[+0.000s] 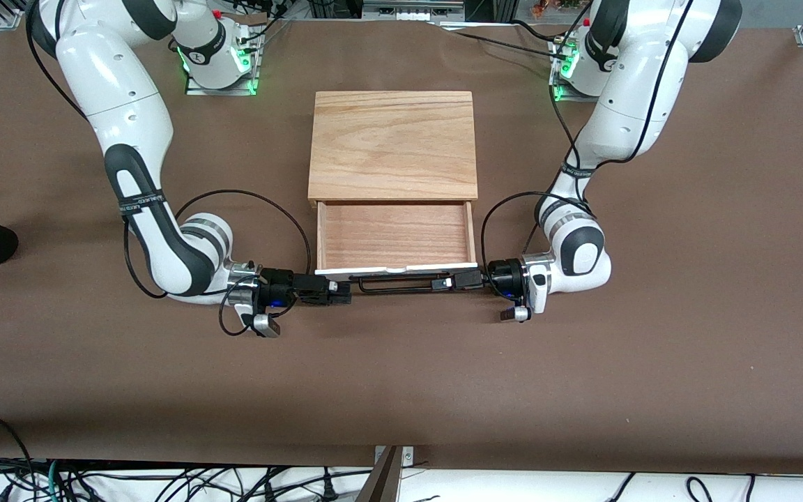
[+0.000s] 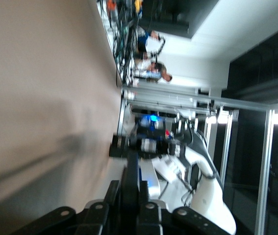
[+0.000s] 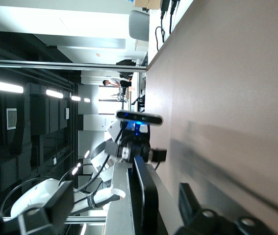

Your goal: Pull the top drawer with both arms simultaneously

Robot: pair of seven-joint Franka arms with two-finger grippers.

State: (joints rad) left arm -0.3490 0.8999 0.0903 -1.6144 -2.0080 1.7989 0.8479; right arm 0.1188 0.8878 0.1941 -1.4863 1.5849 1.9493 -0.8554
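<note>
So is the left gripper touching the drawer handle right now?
Touching. In the front view the left gripper sits at the end of the handle with its fingers closed around the bar, no gap showing. The left wrist view is too blurred to add anything.

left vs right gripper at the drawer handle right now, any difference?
The left gripper sits at one end of the handle; the right gripper sits at the other end, past the top drawer front's corner. The left one's fingers are nearly closed; the right one's are wide open. Both lie level at handle height, pointing inward, with the drawer pulled out.
</note>
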